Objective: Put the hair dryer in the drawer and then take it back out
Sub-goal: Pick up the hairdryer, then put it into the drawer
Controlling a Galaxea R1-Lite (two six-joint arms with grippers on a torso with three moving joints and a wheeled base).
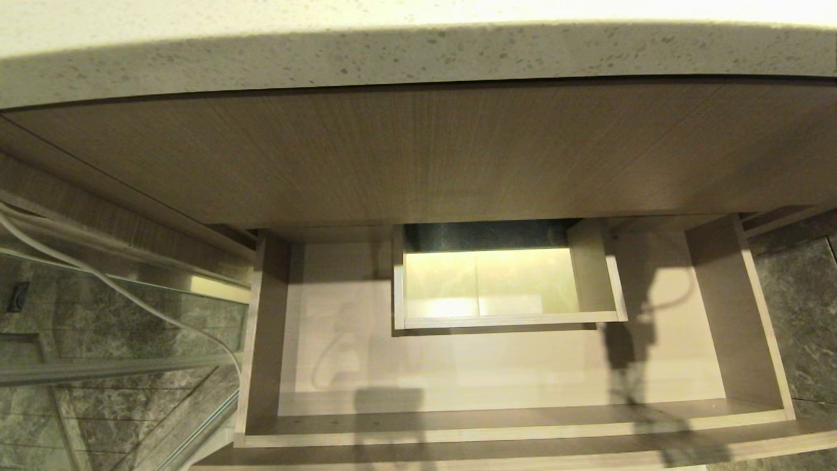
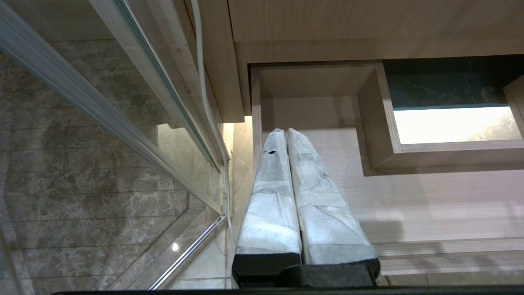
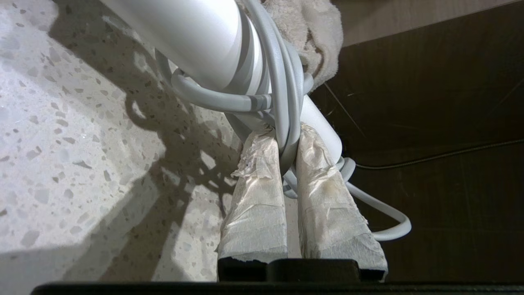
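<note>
The speckled tabletop [image 1: 418, 59] spans the top of the head view, with a tall wood panel [image 1: 418, 157] under it, and below that the drawer [image 1: 261, 340] stands pulled out. Its pale floor is bare as far as the head view shows, apart from the boxed cutout [image 1: 510, 320] at mid-back and some shadows; no dryer lies in it. The dryer [image 3: 204, 37] shows only in the right wrist view, held above the tabletop [image 3: 82, 143]: its white barrel hangs over the stone with a dark surface beyond the edge, and a pale towel [image 3: 311, 32] sits just behind it. The grey cord [image 3: 282, 98] is wound around the body, and the right gripper [image 3: 286, 164] has its taped fingers [image 3: 256, 196] clamped on those cord loops, so the dryer hangs by its cord rather than by its shell. The left gripper [image 2: 282, 135] idles over the drawer's left front corner, its taped fingers [image 2: 319, 205] pressed together and holding nothing. I judge the task to be at its first half: the dryer is picked up but not yet in the drawer. Carrying it down, releasing it inside, grasping it again and lifting it out are all left.
</note>
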